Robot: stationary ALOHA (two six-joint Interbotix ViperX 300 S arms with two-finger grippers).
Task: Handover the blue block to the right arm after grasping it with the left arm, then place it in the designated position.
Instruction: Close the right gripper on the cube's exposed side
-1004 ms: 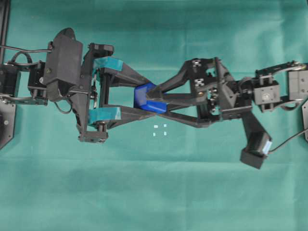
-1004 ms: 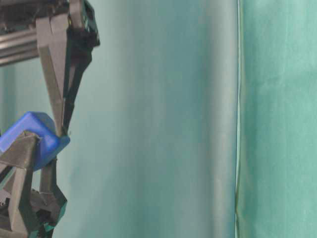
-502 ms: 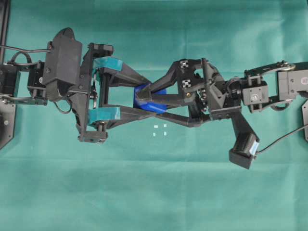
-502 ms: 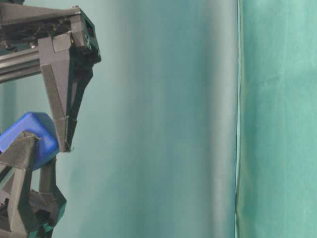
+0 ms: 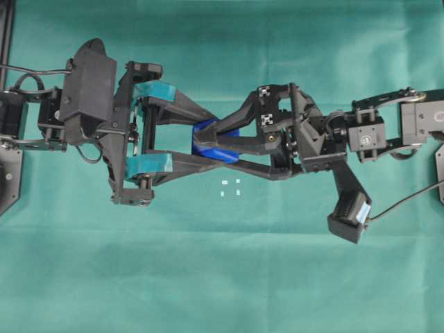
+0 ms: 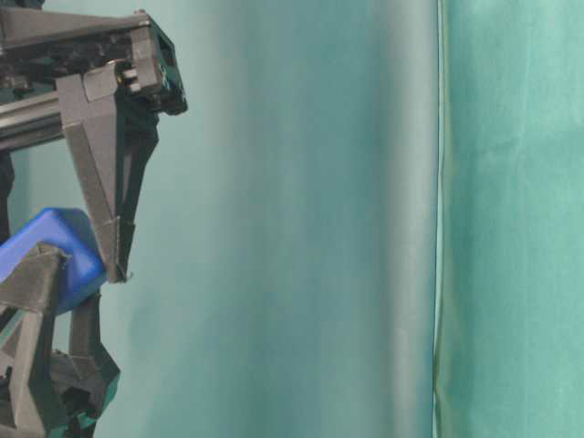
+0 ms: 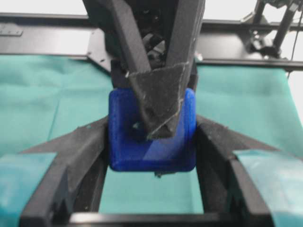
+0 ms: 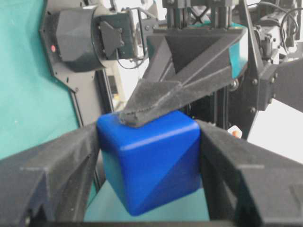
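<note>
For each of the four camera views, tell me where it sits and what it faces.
Overhead: above, looking down; both arms meet at the blue block over the green cloth.
Table-level: low, sideways; right gripper beside the block.
Left wrist: on the left gripper, facing the block.
Right wrist: on the right gripper, facing the block.
Shared: all show the block.

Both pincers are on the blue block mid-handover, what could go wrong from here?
1. The right pincer looks skewed across the block; if the left pincer lets go early, it may twist or drop.
2. It hangs off to one side of the white marks, so a fall would probably miss them.
</note>
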